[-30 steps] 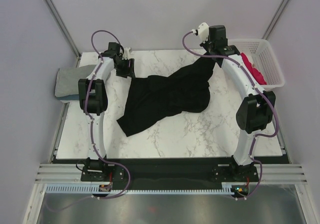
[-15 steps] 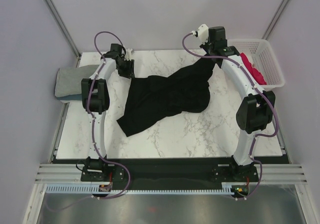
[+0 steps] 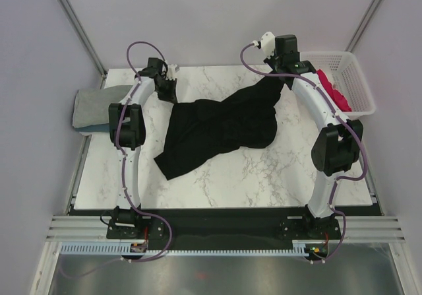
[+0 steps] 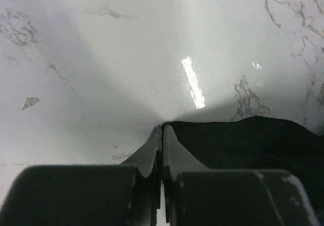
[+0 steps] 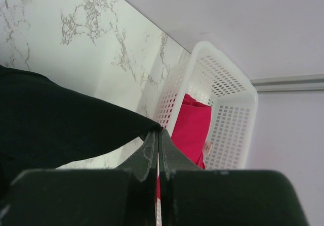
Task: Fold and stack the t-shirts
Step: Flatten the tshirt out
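Black t-shirt [image 3: 217, 127], crimson t-shirt [image 3: 335, 92], white basket [image 3: 360, 77]: one each.

Here's my rig: left arm [image 3: 125, 176] and right arm [image 3: 313, 103], white links, chunky black joints, purple cables [image 3: 141, 42] looping alongside, tapered black fingers [image 4: 149, 152] up front.

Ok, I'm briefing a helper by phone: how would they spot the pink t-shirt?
By the far right corner of the marble table stands a white basket. The pink t-shirt lies inside it, the only bright cloth; the black t-shirt is spread on the table.
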Controlling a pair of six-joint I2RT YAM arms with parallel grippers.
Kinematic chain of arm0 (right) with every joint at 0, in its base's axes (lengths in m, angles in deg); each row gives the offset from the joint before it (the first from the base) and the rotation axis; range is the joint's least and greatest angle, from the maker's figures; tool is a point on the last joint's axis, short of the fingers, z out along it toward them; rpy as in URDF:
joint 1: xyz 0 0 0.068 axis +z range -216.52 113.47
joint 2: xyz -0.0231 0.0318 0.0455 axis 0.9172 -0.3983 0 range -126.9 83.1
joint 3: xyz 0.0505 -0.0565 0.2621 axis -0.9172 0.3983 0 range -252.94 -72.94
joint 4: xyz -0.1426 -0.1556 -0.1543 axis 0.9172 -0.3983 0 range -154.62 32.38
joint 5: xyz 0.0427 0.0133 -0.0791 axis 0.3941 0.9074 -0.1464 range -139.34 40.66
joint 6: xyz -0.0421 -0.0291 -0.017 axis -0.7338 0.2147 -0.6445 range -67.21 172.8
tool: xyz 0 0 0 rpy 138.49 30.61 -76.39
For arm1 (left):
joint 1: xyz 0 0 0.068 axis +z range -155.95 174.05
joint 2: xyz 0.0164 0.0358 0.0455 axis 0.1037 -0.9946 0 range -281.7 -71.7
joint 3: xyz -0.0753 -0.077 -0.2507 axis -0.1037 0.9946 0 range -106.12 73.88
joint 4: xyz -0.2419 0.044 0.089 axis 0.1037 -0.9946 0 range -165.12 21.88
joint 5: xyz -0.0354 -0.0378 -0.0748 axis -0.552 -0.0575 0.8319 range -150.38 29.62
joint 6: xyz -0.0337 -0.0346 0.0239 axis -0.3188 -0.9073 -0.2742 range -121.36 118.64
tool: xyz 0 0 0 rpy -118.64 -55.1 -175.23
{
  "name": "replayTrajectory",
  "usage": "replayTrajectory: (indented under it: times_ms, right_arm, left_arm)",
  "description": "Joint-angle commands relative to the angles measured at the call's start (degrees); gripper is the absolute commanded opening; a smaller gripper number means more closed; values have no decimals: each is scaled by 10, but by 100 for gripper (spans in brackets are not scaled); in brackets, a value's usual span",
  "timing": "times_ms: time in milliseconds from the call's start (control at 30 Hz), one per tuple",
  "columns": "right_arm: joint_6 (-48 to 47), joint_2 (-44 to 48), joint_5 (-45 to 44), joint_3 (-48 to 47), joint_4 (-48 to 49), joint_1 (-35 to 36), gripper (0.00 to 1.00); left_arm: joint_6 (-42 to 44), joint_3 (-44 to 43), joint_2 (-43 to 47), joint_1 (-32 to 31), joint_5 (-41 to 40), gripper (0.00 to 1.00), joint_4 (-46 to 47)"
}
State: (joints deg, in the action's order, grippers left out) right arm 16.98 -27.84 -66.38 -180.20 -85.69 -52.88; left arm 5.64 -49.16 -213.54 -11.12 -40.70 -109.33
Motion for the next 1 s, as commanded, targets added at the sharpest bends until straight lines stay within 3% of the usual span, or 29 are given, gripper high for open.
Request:
replayTrajectory:
  times_ms: [0, 333, 567, 967]
  right_arm:
    - [-5, 22, -21, -1, 13, -3, 0]
    - [10, 44, -48, -39, 31, -8, 0]
    - [108, 50, -20, -122, -54, -38, 0]
    - [167, 240, 33, -98, -93, -41, 0]
  left_arm:
    - [13, -1, 29, 2, 17, 2, -9]
    - [13, 16, 270, 46, 23, 2, -12]
    - [6, 36, 399, 84, 50, 2, -23]
    - [23, 103, 614, 85, 79, 2, -37]
